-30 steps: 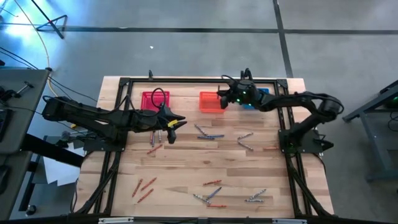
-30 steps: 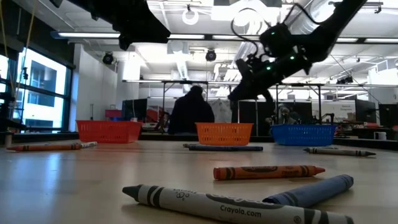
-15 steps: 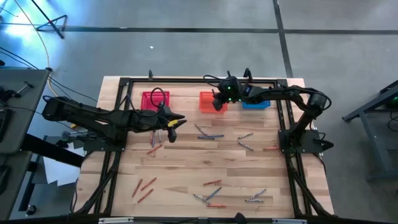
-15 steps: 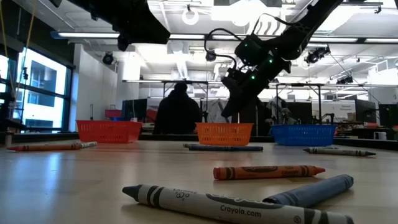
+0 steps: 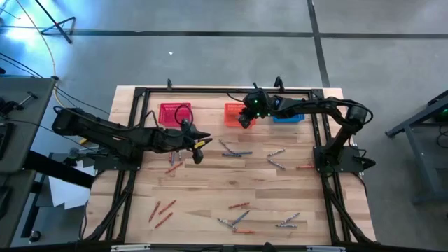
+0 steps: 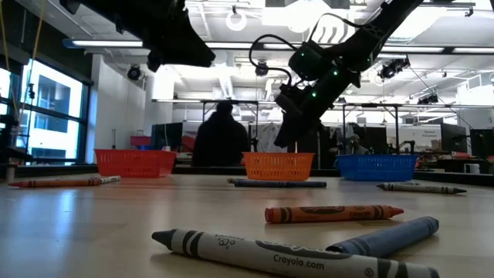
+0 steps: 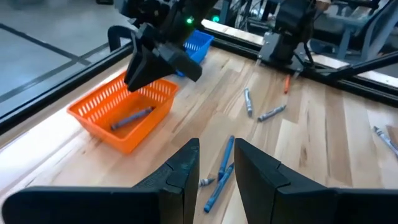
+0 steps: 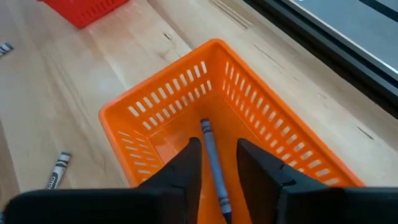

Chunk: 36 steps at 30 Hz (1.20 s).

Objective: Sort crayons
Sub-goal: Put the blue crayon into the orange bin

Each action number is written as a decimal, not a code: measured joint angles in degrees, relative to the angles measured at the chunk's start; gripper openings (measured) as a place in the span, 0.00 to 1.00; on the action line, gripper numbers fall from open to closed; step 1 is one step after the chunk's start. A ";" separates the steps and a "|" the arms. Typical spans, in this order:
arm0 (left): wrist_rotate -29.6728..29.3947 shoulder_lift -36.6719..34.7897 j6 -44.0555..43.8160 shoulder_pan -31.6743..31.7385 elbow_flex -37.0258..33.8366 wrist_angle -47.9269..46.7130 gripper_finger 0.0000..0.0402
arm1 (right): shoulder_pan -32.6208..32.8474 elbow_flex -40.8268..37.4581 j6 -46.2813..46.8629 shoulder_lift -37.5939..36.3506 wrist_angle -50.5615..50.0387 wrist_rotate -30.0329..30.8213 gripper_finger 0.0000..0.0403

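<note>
Right gripper [image 8: 217, 171] parted above orange basket [image 8: 155, 109]; wood table [image 5: 210, 189]; workshop behind.

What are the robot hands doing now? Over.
Right gripper open over orange basket, blue crayon lying inside. Left gripper open above loose crayons mid-table. Nothing blocking.

light: bright ceiling fixtures | glare: window at left | focus: background soft

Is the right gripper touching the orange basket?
Apart. The low view shows the right gripper hanging above the orange basket, with background visible between them.
</note>
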 joint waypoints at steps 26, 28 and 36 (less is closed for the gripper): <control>3.47 0.37 1.69 -0.18 -0.04 1.15 0.22 | 13.69 -0.10 1.25 -14.06 -34.76 -3.37 0.28; 3.57 0.37 2.18 -0.05 -0.04 1.02 0.22 | 15.59 -0.09 -0.33 -13.76 -34.12 -3.36 0.28; 3.58 0.37 2.67 -0.07 -0.04 0.58 0.22 | 21.22 -0.09 -8.75 -9.89 -30.63 -3.21 0.28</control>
